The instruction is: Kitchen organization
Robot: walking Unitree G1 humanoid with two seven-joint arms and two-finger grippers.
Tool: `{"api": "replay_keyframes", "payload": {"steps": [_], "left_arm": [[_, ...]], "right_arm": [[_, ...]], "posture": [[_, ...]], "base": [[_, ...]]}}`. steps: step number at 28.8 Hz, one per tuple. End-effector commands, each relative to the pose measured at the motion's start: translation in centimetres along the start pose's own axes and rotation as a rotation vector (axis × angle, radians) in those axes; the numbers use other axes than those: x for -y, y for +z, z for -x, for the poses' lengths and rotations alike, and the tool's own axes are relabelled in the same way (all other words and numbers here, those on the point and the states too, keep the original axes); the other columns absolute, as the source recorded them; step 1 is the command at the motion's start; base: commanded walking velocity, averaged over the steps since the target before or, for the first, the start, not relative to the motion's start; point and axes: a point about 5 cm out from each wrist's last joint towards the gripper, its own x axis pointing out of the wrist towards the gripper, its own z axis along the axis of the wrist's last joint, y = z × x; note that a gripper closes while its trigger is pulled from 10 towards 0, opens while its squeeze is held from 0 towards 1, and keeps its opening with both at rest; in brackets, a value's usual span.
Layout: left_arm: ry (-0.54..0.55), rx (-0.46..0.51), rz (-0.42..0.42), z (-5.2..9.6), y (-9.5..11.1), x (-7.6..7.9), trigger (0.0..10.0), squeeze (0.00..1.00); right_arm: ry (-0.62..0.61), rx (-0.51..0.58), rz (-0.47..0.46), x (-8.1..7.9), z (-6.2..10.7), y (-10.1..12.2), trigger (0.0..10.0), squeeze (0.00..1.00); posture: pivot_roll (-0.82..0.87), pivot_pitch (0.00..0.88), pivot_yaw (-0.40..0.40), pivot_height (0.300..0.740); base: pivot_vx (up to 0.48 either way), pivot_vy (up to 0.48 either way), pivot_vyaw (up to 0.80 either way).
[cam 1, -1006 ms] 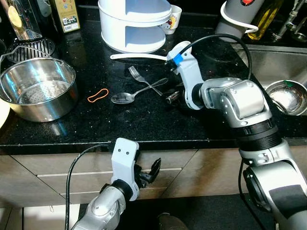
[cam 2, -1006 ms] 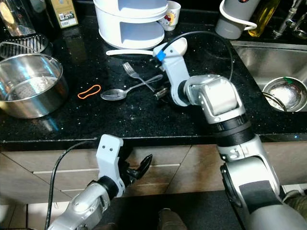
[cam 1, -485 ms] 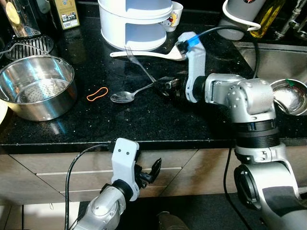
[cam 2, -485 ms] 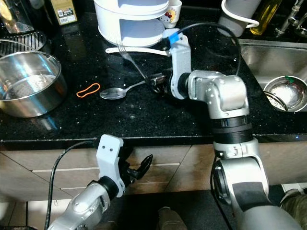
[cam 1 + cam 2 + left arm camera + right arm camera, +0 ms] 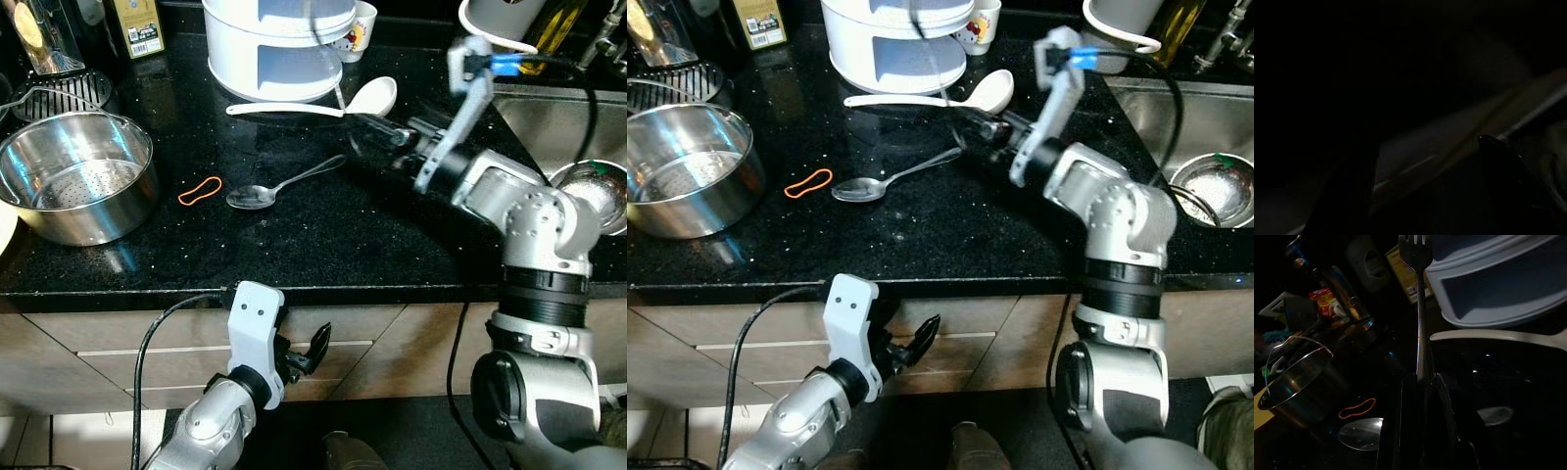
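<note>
1. A metal fork (image 5: 1419, 308) is standing upright in the air above the black countertop (image 5: 294, 245), tines up, its handle pinched between the right gripper's (image 5: 1422, 382) black fingers.
2. A metal spoon (image 5: 279, 188) is lying flat on the countertop, bowl towards the orange rubber band (image 5: 200, 191).
3. A white ladle (image 5: 323, 104) is resting just before the white tiered container (image 5: 279, 49).

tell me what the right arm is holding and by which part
The right gripper holds a fork by the lower end of its handle, jaws closed on it, tines pointing up. The left gripper hangs idle below the counter edge, holding nothing.
</note>
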Motion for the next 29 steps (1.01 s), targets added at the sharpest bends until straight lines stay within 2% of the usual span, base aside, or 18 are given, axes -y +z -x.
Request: {"api": "replay_keyframes", "payload": {"steps": [1,2,3,4,8,14,29], "left_arm": [[-0.126,0.083,-0.026,-0.5,1.7,1.5,10.0,0.0],[-0.153,0.084,-0.025,-0.6,1.8,1.8,10.0,0.0],[-0.179,0.073,-0.026,-0.6,1.7,2.2,10.0,0.0],[-0.175,0.066,-0.023,-0.7,1.5,2.2,10.0,0.0],[-0.116,0.042,0.015,-0.5,1.0,1.4,10.0,0.0],[-0.107,0.024,-0.01,-0.3,0.8,1.1,10.0,0.0],[-0.1,0.017,-0.032,-0.3,0.8,1.1,10.0,0.0]], "right_arm": [[-0.015,0.053,0.003,0.1,0.5,0.4,3.6,0.0],[-0.02,0.064,-0.001,0.1,0.6,0.4,3.6,0.0],[-0.026,0.072,0.005,0.2,0.7,0.4,8.8,0.0],[-0.025,0.075,0.007,0.1,0.8,0.4,10.0,0.0],[-0.032,0.079,0.014,0.2,0.8,0.4,10.0,0.0],[-0.035,0.081,0.015,0.1,0.7,0.3,10.0,0.0],[-0.029,0.065,0.031,-0.5,0.0,-0.4,10.0,0.0]], "posture": [[-0.01,0.092,-0.071,0.74],[-0.02,0.091,-0.07,0.74],[-0.02,0.09,-0.064,0.74],[-0.02,0.091,-0.06,0.74],[-0.01,0.097,-0.058,0.74],[0.0,0.1,-0.057,0.74],[0.0,0.106,-0.053,0.74]], "base": [[0.0,0.0,0.0],[0.0,0.0,0.0],[0.0,0.0,0.0],[0.0,0.0,0.0],[0.0,0.0,0.0],[0.0,0.0,0.0],[-0.361,0.0,0.0]]}}
